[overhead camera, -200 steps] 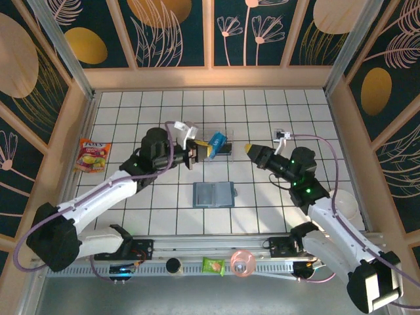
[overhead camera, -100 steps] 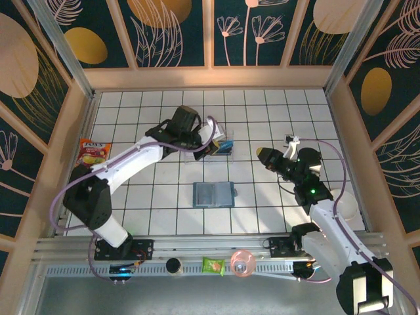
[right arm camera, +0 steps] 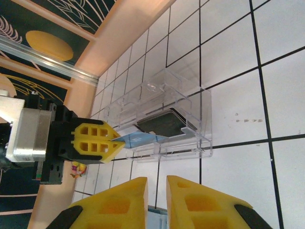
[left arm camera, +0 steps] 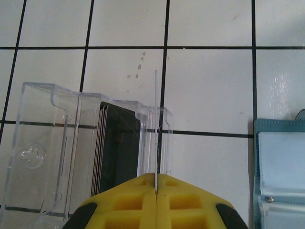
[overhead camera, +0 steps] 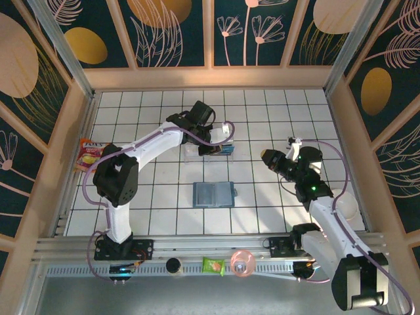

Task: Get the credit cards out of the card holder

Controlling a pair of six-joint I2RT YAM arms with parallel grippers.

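My left gripper (overhead camera: 212,146) is shut on a bright blue credit card (right arm camera: 141,139). It holds the card on edge over the near wall of a clear plastic tray (right arm camera: 183,125). In the left wrist view the card (left arm camera: 156,125) is a thin line rising from the closed yellow fingertips (left arm camera: 143,191). A stack of black cards (left arm camera: 119,145) stands inside the tray. The teal card holder (overhead camera: 214,194) lies open on the tiles in front of the tray, and its edge (left arm camera: 281,176) is visible to the right. My right gripper (overhead camera: 268,157) hovers to the right, narrowly open with nothing between its fingers (right arm camera: 119,202).
A snack packet (overhead camera: 90,155) lies by the left wall. A white bowl (overhead camera: 348,205) sits at the right beside my right arm. A green packet (overhead camera: 213,265) and a pink round item (overhead camera: 241,262) rest on the front rail.
My left arm has come down, lowering the blue card at the clear tray. My right gripper has drawn back to the right, away from the tray.
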